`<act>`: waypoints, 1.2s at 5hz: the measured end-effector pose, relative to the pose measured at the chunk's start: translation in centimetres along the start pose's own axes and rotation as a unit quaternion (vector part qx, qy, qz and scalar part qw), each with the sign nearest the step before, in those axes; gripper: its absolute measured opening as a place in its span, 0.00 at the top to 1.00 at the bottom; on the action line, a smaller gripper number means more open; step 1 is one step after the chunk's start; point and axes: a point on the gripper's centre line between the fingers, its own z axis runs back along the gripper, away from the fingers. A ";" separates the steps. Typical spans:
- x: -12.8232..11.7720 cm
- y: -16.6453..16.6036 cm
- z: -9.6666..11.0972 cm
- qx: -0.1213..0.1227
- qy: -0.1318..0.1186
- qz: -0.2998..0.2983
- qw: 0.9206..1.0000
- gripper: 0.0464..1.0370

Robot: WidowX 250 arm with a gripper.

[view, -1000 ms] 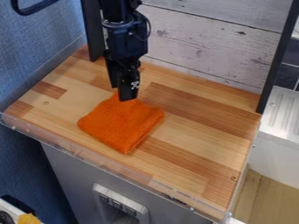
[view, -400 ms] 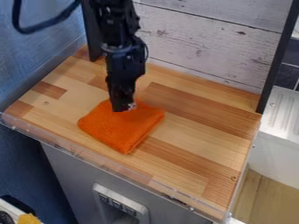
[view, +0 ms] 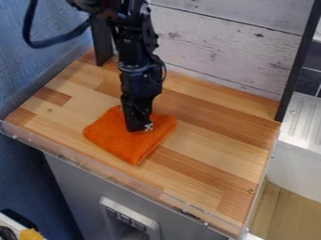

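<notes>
The black gripper (view: 139, 127) hangs down from the top of the camera view, its tip over the middle of an orange cloth (view: 122, 143). Folded into a rough square, the cloth lies flat on the wooden counter (view: 213, 140), left of the counter's centre. The gripper covers part of the cloth's upper half. Whether the tip presses on the cloth or hovers just above it, I cannot tell.
A clear low rim (view: 113, 177) runs along the counter's front edge. Behind stands a whitewashed plank wall (view: 219, 47) between dark posts, with a blue wall on the left. A white sink unit (view: 304, 126) is at the right.
The gripper has come almost straight down over the cloth. The arm's cable has shifted with it, while the cloth looks unmoved.
</notes>
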 end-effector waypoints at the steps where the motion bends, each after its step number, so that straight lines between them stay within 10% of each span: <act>1: 0.2 -0.1 0.0 0.001 -0.002 0.000 1.000 0.98; 6: -2.2 0.3 -0.9 -0.008 -0.008 0.036 0.999 0.98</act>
